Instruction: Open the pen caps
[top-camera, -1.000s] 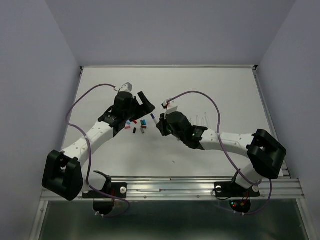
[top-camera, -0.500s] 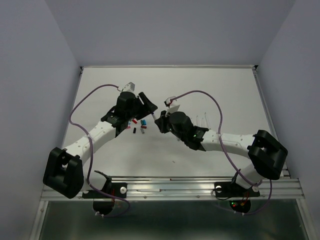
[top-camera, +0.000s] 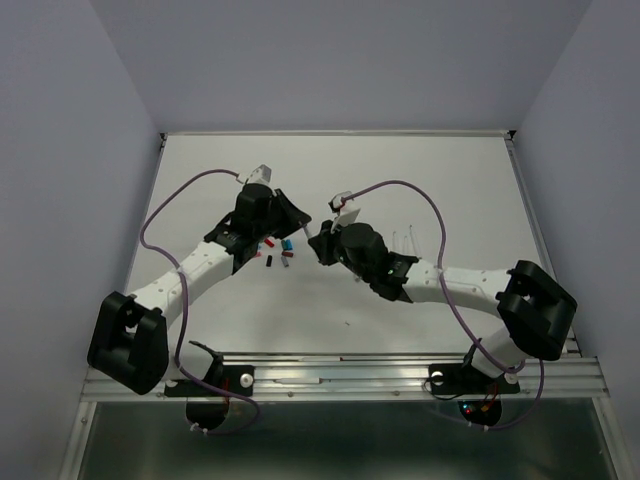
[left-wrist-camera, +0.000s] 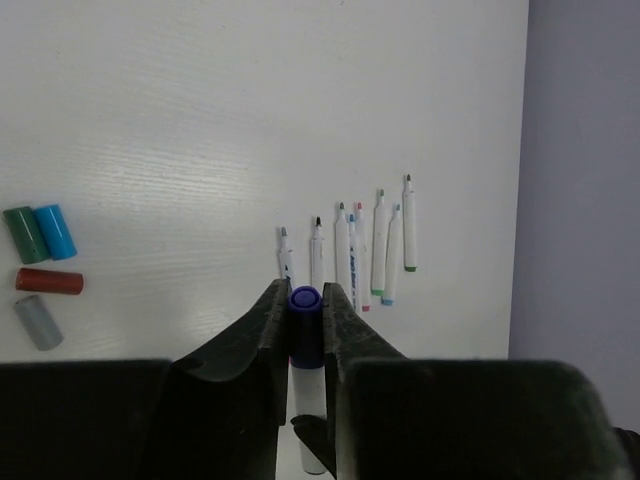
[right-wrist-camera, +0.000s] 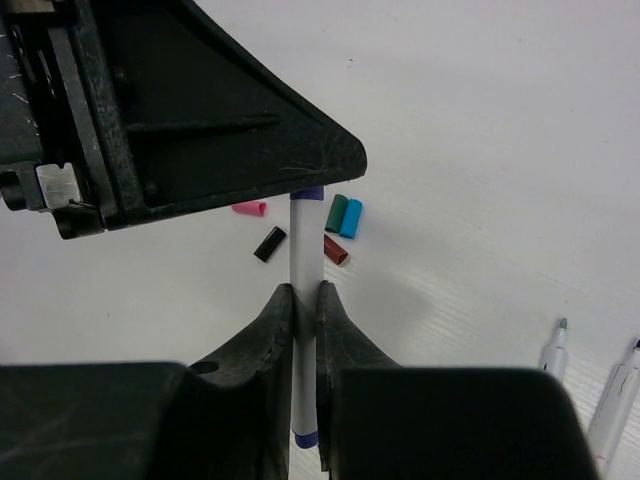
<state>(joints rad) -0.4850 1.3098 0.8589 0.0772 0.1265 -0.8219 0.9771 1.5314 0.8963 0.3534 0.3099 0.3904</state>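
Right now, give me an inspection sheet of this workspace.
Surface: white table, no spills seen.
Job's things: one pen held between both tools, its purple cap on; uncapped pens lie in a row; loose caps lie in a cluster.
Clutter: nothing seen.
Grippers: left tool shut on the purple cap; right tool shut on the pen's white barrel.
Cables: purple cables loop above each arm.
Surroundings: pale walls on three sides; metal rail at the near edge.
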